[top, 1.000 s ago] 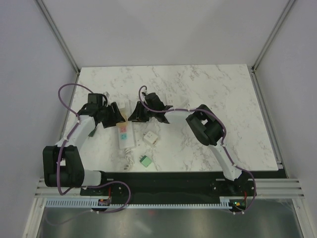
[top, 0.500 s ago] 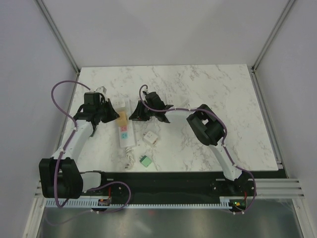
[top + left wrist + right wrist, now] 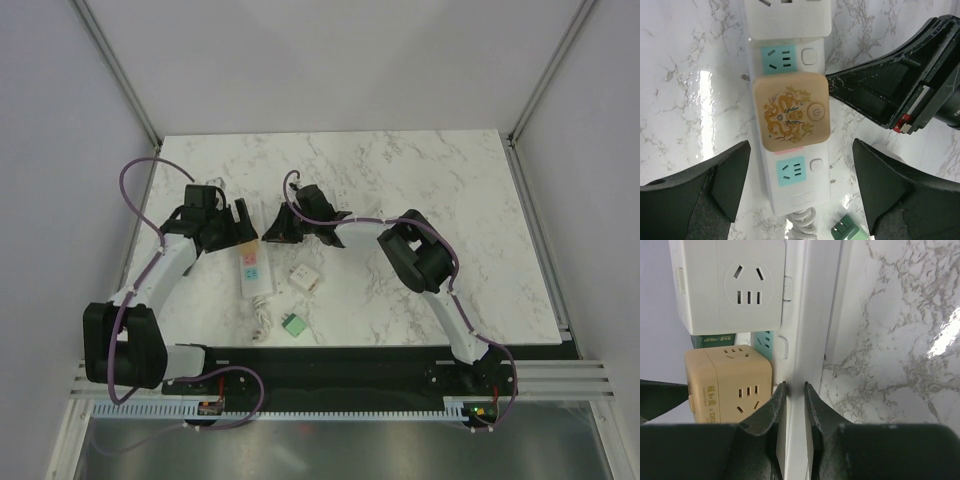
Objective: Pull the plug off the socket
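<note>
the socket (image 3: 792, 176) lies toward the counter's (image 3: 420, 180) left edge, with the tan plug (image 3: 790, 111) seated in its middle outlet. the left gripper (image 3: 800, 150) straddles the plug, jaws released. the right gripper (image 3: 794, 385) clenches the socket's long side. the plug is not yet pulled: grasping and lifting remain.

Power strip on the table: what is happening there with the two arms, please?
The right hand pinches the long edge of the power strip, apparently to steady it. The left hand hangs wide open over the beige cube plug, which sits plugged into the strip and is not yet gripped. A white adapter is plugged in further along. A second white cube and a small green plug lie loose on the marble table.
</note>
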`<action>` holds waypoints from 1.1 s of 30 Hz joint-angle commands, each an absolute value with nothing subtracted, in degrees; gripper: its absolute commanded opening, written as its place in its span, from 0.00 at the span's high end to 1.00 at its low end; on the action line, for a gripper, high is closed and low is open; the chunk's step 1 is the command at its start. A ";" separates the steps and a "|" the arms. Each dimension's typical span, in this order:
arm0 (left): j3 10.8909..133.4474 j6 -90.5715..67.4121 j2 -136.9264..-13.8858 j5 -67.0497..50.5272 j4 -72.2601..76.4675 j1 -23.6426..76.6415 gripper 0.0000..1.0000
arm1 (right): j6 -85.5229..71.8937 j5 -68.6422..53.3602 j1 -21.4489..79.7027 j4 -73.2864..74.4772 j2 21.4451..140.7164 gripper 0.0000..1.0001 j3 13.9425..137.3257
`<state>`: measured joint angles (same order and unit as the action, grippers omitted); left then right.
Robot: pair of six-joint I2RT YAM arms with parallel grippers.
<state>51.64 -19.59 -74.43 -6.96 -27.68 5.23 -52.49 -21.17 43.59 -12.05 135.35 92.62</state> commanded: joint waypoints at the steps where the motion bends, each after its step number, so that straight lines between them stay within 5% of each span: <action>1: 55.28 -17.49 -77.60 -4.47 -28.39 6.59 0.10 | -51.94 -21.09 43.95 -9.93 135.70 1.00 91.14; 14: 60.12 -17.49 -86.31 -4.13 -31.20 6.59 0.30 | -52.47 -24.08 44.03 -13.53 133.51 0.98 88.77; 16: 60.12 -17.40 -86.40 -3.78 -31.29 6.59 0.41 | -52.56 -24.69 44.03 -13.97 133.16 0.87 88.51; 18: 60.21 -17.32 -86.49 -3.69 -31.55 6.59 0.61 | -52.73 -25.49 44.03 -15.29 132.72 0.65 87.55; 20: 60.21 -17.14 -86.22 -4.04 -31.46 6.59 0.84 | -52.73 -25.58 44.03 -16.08 132.02 0.52 86.93; 22: 59.94 -16.96 -85.26 -4.04 -31.46 6.59 0.98 | -51.95 -26.01 44.03 -16.08 131.92 0.38 86.66; 25: 59.24 -16.88 -82.89 -6.06 -30.07 6.42 0.98 | -51.94 -28.47 43.95 -17.31 132.45 0.31 86.84; 33: 54.76 -16.96 -75.59 -13.44 -23.91 5.19 0.98 | -54.14 -31.11 43.95 -21.45 135.00 0.31 86.75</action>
